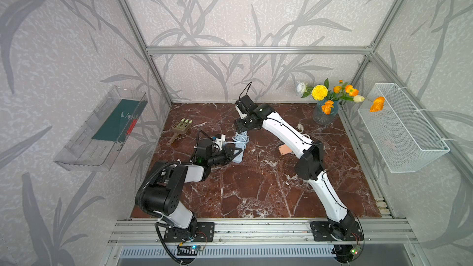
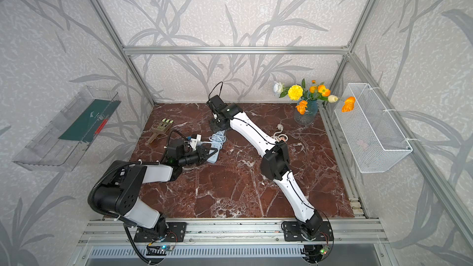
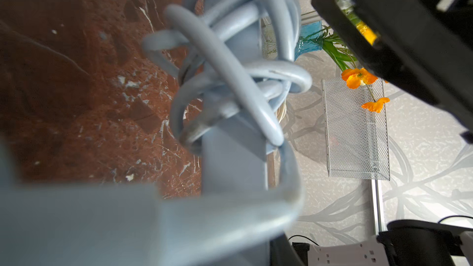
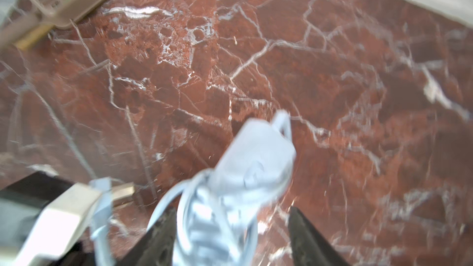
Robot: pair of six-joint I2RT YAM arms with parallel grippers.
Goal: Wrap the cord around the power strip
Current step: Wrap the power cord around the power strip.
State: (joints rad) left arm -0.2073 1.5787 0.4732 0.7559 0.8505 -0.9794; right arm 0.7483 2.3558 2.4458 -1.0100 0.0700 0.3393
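The pale blue power strip (image 1: pixel 237 155) (image 2: pixel 214 155) is held up above the marble table left of centre. Its pale blue cord (image 1: pixel 242 139) (image 2: pixel 219 138) is wound in loose loops around the far half. My left gripper (image 1: pixel 236 152) (image 2: pixel 213 153) is shut on the strip's near end. In the left wrist view the strip (image 3: pixel 230 170) fills the foreground with the cord (image 3: pixel 225 72) looped round it. My right gripper (image 1: pixel 240 127) (image 4: pixel 233 236) hangs open over the far end. The wound cord (image 4: pixel 217 216) lies between its fingers (image 4: pixel 163 234), apart from the other finger. A white plug (image 4: pixel 58 221) sits beside it.
A brown scoop with green tips (image 1: pixel 180 126) lies at the back left. A vase of flowers (image 1: pixel 325 113) stands in the back right corner. A pink object (image 1: pixel 285 149) and a white cable (image 1: pixel 300 127) lie by the right arm. A mesh basket (image 1: pixel 399 129) hangs on the right wall, a clear shelf (image 1: pixel 102 134) on the left.
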